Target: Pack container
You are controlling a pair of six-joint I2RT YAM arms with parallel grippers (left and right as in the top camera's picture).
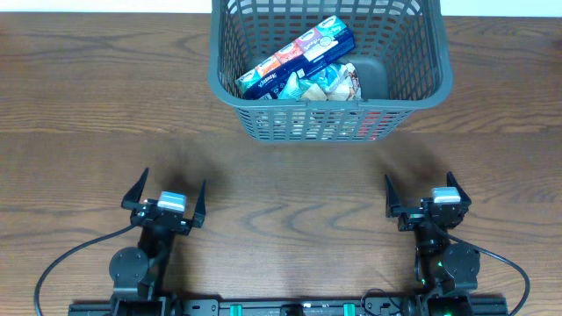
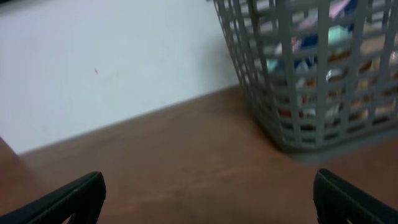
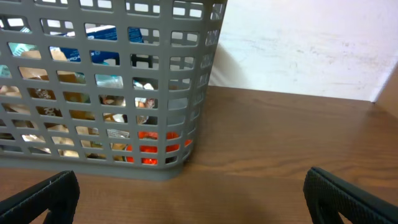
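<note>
Where the overhead frame is read from left to right, the left gripper (image 1: 173, 179) sits at lower left above the wooden table (image 1: 281, 197), jaws spread wide and holding nothing. Its wrist view confirms this: both fingertips (image 2: 71, 198) stand at opposite lower corners of the frame with bare wood between them.

At upper centre stands the container (image 1: 290, 123), a dark grey lattice basket whose far side is cut off by the top edge of the frame. Inside it, a long blue packet (image 1: 299, 54) lies diagonally across crumpled snack packets (image 1: 332, 81). An orange-red item (image 3: 155, 147) shows through the lower slots in the right wrist view.

At lower right, the right gripper (image 1: 419, 178) is likewise fully spread and empty, well apart from the container.

No loose packet shows on the table in any view, so packing appears complete or nearly so.

Hazards from this state:
- Either arm advancing at table height could strike the near wall and push the container further out of frame, since nothing visibly anchors it.
- A wide-spread finger entering low could catch in a lattice slot.
- The blue packet rests on an uneven heap, so a jolt may tip it toward the rim.
</note>
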